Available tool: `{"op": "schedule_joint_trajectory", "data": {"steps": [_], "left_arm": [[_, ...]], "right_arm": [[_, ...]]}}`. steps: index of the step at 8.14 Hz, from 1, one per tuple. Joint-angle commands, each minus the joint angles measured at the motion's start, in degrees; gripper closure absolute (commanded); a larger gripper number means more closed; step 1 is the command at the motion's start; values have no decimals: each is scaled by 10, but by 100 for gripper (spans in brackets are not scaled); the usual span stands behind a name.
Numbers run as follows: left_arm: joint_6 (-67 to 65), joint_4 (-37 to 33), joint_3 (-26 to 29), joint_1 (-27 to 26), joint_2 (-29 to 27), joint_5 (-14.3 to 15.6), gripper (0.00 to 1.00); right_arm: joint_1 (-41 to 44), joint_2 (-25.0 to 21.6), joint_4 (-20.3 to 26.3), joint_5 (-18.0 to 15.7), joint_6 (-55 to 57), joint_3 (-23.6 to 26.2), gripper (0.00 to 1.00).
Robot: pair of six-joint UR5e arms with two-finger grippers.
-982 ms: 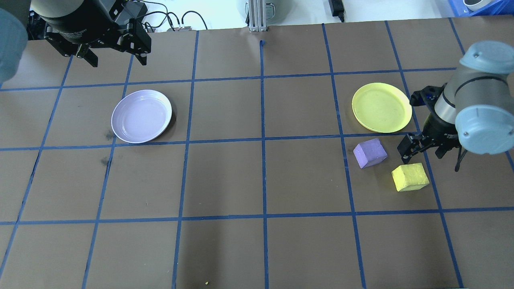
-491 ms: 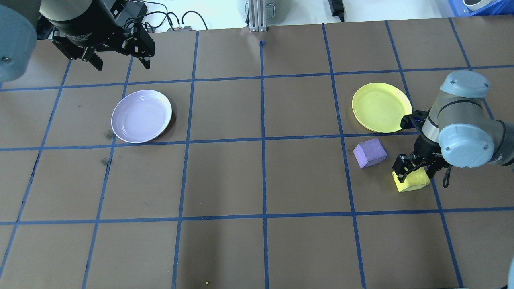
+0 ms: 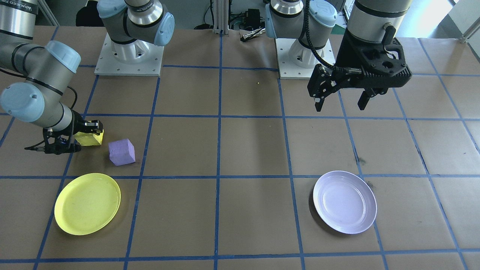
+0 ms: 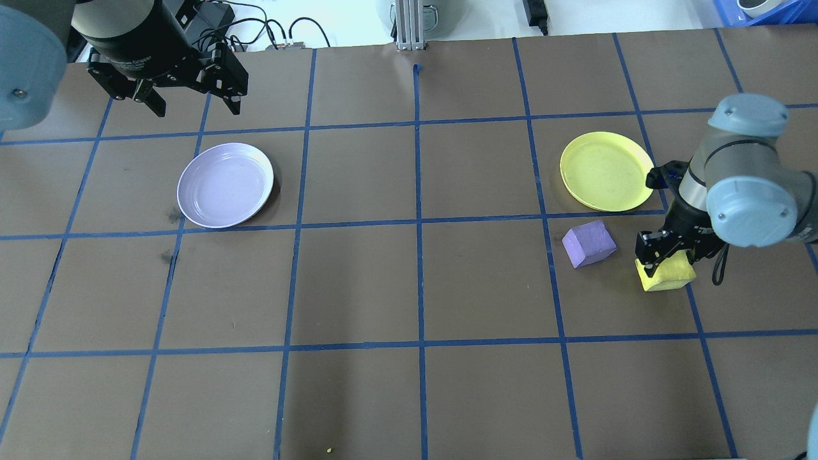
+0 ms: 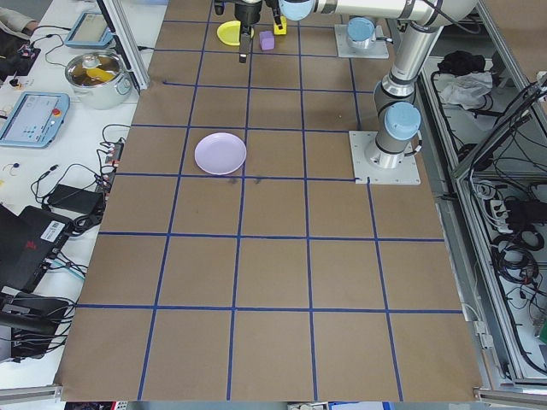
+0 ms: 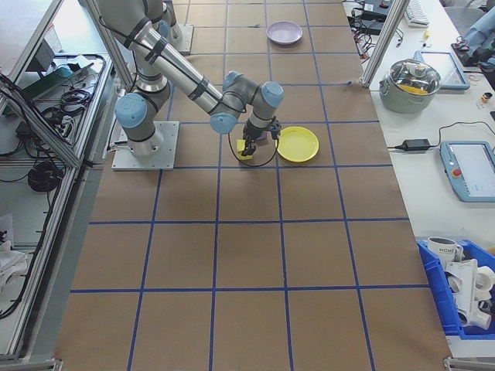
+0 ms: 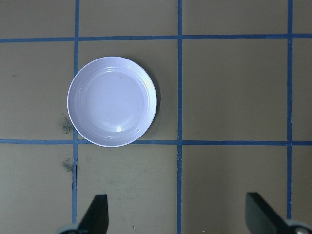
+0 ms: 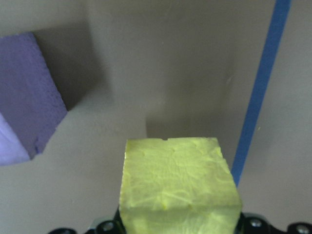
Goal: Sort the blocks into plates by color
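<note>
Since the yellow block (image 4: 668, 275) looks like matte foam with a rough, pitted face in the right wrist view, it should be light, soft and grippy rather than slick, and a hard squeeze would likely dent it, so flat pads on 2 opposite side faces near mid-height seem the best hold. It sits between the jaws of the right gripper (image 4: 664, 250), which appears clamped on it, at or just off the table (image 4: 409, 287), near the yellow plate (image 4: 607, 170). Just beside it, apart, the purple block (image 4: 588, 243) rests on the table, tilted to the grid lines and probably equally soft. Well away, the lavender plate (image 4: 225, 185) lies bare, and the left gripper (image 4: 189, 102) hovers near it with jaws spread, holding nothing
</note>
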Motion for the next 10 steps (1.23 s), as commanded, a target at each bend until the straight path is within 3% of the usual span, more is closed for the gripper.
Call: {"op": "schedule_joint_trajectory", "data": {"steps": [1, 2, 4, 6, 7, 8, 10], "left_arm": [[2, -3, 0, 0, -6, 3, 0], [2, 0, 0, 1, -7, 0, 0], [2, 1, 0, 1, -10, 1, 0], [0, 1, 0, 1, -12, 0, 0], [0, 1, 0, 1, -12, 0, 0], [0, 1, 0, 1, -12, -1, 0], [1, 1, 0, 1, -13, 0, 0]], "right_arm": [[10, 13, 156, 15, 48, -176, 74], [31, 54, 170, 29, 68, -251, 73], [87, 149, 159, 29, 90, -343, 67], [101, 196, 124, 29, 87, -361, 65], [102, 221, 81, 25, 89, -359, 56], [102, 220, 81, 23, 87, -356, 25], [103, 208, 110, 30, 83, -355, 0]]}}
